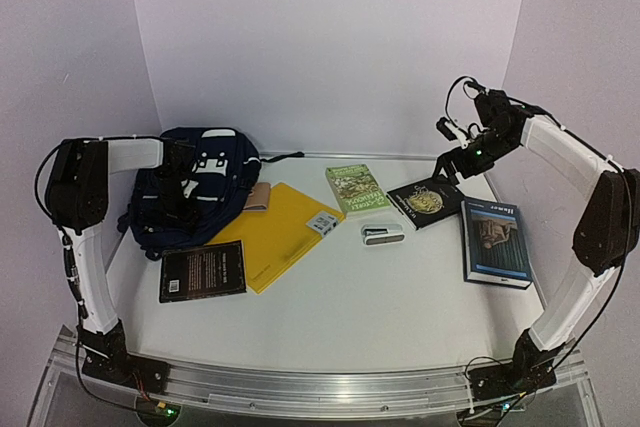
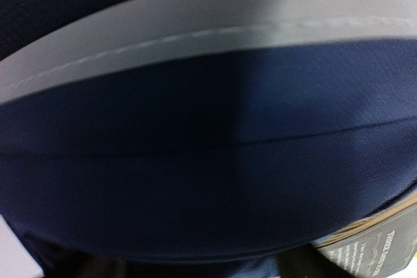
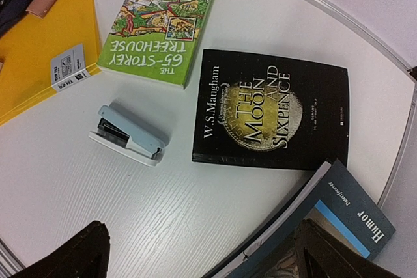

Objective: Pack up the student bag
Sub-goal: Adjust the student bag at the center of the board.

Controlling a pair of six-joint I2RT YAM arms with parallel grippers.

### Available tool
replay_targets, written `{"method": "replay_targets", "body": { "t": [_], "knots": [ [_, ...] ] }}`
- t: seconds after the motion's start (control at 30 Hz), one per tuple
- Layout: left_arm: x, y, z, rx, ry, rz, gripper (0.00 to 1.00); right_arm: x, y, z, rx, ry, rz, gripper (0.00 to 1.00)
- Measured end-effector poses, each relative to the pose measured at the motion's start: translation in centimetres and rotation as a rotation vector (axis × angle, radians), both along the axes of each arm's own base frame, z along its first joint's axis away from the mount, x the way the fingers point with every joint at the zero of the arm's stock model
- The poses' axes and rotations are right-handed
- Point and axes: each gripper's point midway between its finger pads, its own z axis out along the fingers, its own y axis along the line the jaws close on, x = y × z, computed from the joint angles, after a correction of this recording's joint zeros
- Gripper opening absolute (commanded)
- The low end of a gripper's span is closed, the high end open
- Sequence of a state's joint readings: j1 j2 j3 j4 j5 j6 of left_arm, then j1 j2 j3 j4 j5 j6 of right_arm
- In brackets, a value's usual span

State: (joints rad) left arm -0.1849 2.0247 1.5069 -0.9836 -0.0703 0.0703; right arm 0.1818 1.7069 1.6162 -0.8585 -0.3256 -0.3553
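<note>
The student bag [image 1: 195, 182], a navy-blue backpack with a white patch near its top, lies at the back left of the table. My left gripper [image 1: 178, 194] is pressed down against its front. The left wrist view is filled by the bag's navy fabric [image 2: 208, 180] and its grey stripe [image 2: 195, 30], so how the jaws stand is hidden. My right gripper [image 1: 455, 162] hangs open above the table [image 3: 208, 252]. It is near a black book [image 3: 273, 112] and holds nothing.
A yellow folder [image 1: 275, 232], a green book [image 1: 355, 187], a pale stapler [image 1: 383, 234] and a blue book [image 1: 495, 240] lie on the white table. Another black book [image 1: 202, 269] sits just in front of the bag. A tan item [image 1: 258, 197] rests on the folder's far end.
</note>
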Motion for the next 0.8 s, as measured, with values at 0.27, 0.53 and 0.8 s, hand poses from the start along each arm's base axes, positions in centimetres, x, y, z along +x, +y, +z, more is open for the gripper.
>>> {"method": "replay_targets", "body": {
  "t": [0.27,0.53,0.8],
  "knots": [
    [-0.4,-3.7,0.1,-0.077,-0.019,-0.076,0.0,-0.4,-0.2,-0.7,-0.011,0.019,-0.001,0.98],
    [-1.2,-8.8,0.8,-0.172,0.051,-0.069,0.35,-0.5,-0.2,-1.0,-0.015,0.024,0.003,0.98],
    [-1.6,-10.5,3.7,-0.197,0.074,-0.043,0.78,-0.8,-0.3,-0.9,-0.016,0.024,0.004,0.98]
  ]
}}
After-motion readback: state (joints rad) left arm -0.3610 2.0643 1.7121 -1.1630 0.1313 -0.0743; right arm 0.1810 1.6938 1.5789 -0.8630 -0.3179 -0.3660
